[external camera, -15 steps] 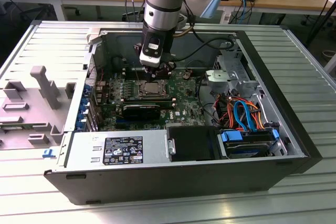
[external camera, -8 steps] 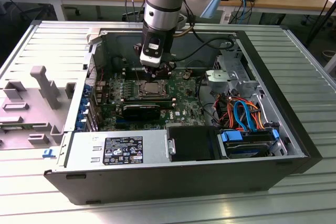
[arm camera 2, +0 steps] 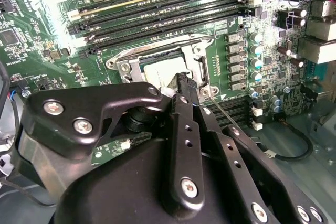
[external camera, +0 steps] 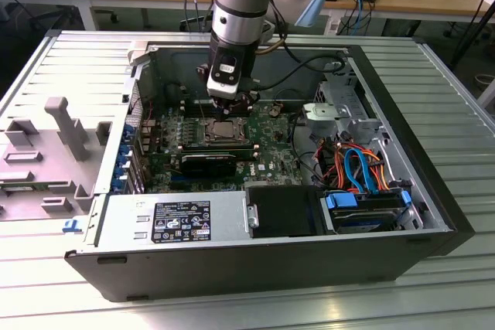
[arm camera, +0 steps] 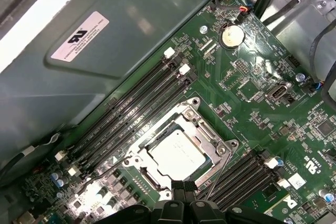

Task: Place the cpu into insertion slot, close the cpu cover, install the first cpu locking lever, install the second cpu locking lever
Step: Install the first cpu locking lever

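The cpu [arm camera: 176, 153], a silvery square chip, lies flat in the insertion slot [arm camera: 148, 181] on the green board. The silver cpu cover [arm camera: 202, 129] is down around it, with the chip showing through its window. Two thin wire levers stand loose beside the socket, one [arm camera: 219, 174] on one side and the other [arm camera: 102, 174] opposite. My gripper [arm camera: 184, 186] is shut with nothing in it, its tip just above the socket's edge. In the second wrist view the fingertips [arm camera 2: 184, 80] sit at the chip [arm camera 2: 157, 72]. In the exterior view the gripper [external camera: 232, 104] hangs over the socket [external camera: 224, 130].
Long black memory slots [arm camera: 142, 103] run beside the socket, next to the grey case wall [arm camera: 105, 77]. Cables [external camera: 356, 164] and a drive cage [external camera: 340, 113] crowd the exterior view's right. The power supply [external camera: 174, 218] closes off the near side of the open computer case [external camera: 255, 268].
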{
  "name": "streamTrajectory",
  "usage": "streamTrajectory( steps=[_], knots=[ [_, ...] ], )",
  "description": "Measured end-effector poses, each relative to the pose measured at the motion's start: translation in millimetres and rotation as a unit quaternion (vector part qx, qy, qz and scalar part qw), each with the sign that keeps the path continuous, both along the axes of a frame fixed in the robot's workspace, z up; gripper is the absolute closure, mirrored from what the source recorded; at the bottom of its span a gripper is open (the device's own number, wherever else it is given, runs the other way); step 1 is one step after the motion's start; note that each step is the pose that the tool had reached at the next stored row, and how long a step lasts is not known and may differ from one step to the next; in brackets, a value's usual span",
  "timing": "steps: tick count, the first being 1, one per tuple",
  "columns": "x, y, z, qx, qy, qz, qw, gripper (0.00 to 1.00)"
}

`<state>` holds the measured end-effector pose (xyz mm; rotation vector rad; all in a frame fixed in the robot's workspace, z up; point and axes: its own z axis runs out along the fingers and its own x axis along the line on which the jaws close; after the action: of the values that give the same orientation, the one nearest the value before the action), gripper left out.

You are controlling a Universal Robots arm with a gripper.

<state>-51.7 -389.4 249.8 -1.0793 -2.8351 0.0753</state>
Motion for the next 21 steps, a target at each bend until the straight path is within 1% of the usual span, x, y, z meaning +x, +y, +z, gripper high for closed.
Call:
streamTrajectory(
  steps=[21],
  knots=[
    [0.0, 0.0, 0.0, 0.0000, 0.0000, 0.012, 0.9999, 0.89]
  ],
)
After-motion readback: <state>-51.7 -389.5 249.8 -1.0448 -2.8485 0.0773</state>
